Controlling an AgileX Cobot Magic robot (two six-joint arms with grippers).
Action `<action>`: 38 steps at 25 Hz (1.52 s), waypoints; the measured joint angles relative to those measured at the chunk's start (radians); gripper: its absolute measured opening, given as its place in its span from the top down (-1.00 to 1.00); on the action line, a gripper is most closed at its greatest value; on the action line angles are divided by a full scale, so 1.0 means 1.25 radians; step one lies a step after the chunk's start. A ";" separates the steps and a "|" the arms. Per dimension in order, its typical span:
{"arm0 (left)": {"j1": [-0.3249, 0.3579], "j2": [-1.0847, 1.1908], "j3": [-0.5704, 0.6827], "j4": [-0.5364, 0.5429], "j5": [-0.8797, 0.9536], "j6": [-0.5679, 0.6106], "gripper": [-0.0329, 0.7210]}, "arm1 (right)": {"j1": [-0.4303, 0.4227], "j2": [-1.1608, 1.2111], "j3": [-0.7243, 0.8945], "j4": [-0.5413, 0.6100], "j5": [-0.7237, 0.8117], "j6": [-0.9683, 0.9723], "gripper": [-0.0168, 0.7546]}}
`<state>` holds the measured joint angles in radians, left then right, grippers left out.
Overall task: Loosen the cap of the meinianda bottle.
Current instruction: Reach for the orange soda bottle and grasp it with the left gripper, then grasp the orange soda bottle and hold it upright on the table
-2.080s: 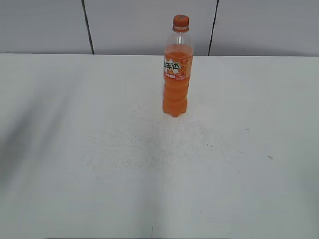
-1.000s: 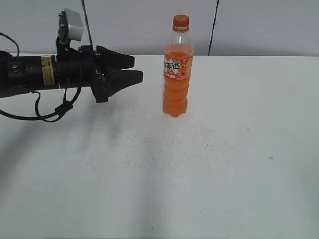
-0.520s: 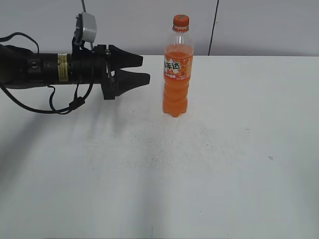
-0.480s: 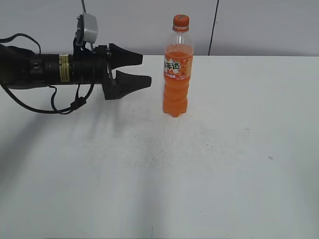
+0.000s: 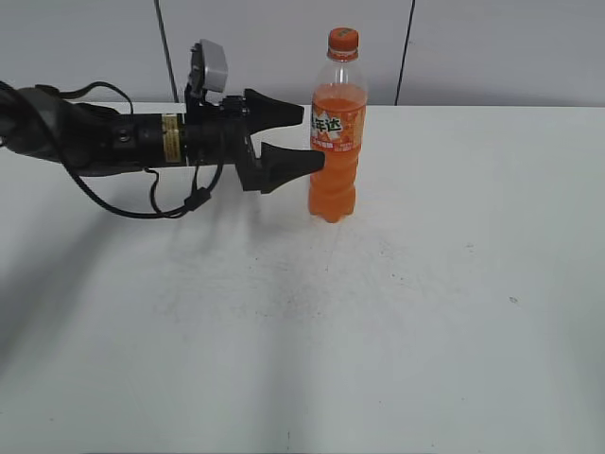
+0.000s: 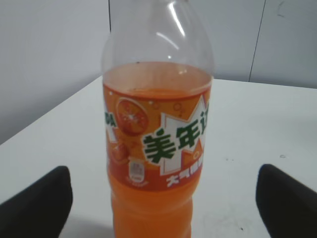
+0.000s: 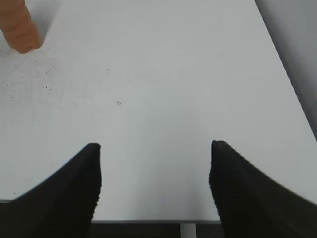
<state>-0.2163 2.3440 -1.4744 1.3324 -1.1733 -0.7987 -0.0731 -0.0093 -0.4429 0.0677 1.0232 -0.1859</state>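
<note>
Broadly, white table (image 5: 425, 331), with the meinianda bottle (image 5: 335, 142) upright toward the far middle. Reaching in from the left at label height, left gripper (image 5: 307, 137), jaws spread wide either side of the bottle, not yet touching. Off to the near right, right gripper (image 7: 154, 166), likewise parted and empty. Up top, cap (image 5: 343, 40), untouched. Likely hazard: one fingertip nudging first and tipping the tall bottle.
</note>
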 joint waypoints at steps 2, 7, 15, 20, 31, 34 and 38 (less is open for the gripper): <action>-0.018 0.021 -0.030 -0.010 0.001 -0.008 -0.90 | 0.000 0.000 0.000 0.000 0.000 0.000 -0.38; -0.060 0.067 -0.086 -0.050 0.013 -0.014 -0.85 | 0.000 0.000 0.000 0.000 0.000 0.000 -0.38; -0.102 0.115 -0.172 -0.061 0.053 -0.041 -0.58 | 0.000 0.000 0.000 0.000 0.000 0.000 -0.38; -0.104 0.120 -0.179 -0.074 0.070 -0.049 -0.31 | 0.000 0.000 0.000 0.000 0.000 0.000 -0.38; -0.103 0.120 -0.179 -0.066 0.054 -0.059 -0.20 | 0.000 0.000 0.000 0.000 0.000 0.000 -0.38; -0.102 0.120 -0.178 -0.045 0.031 -0.071 -0.20 | 0.000 0.000 0.000 0.000 0.000 0.000 -0.38; -0.101 0.097 -0.131 -0.040 0.017 -0.074 -0.20 | 0.000 0.000 0.000 0.000 0.000 0.000 -0.38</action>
<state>-0.3429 2.4649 -1.6386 1.2827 -1.1515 -0.8905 -0.0731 -0.0093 -0.4429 0.0677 1.0232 -0.1859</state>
